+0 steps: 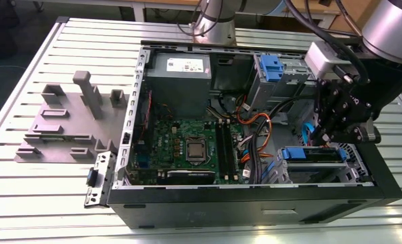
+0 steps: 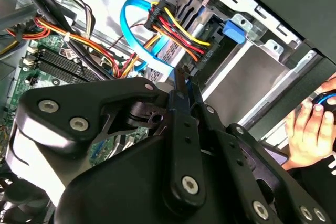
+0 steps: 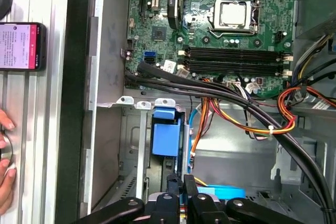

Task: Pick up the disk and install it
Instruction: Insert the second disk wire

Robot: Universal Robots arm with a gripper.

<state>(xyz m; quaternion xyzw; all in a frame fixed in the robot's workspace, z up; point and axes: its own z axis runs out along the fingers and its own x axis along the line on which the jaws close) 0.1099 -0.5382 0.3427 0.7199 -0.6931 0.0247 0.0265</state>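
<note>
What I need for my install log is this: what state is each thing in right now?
Computer case: lying on its side, side panel off.
Hand: shut, inside the case by the drive cage.
Disk: sitting in the drive cage, not gripped.
Processor: seated in its socket, no cooler on it.
Phone: screen lit.

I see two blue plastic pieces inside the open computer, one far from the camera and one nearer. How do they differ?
In the exterior view, the far blue plastic piece looks taller than wide, while the near blue plastic piece runs as a wide, low band. The robot's black tool hangs just above the near blue plastic piece; the far blue plastic piece stands well apart from it. Both are the same blue and sit in silver metal framing.
</note>
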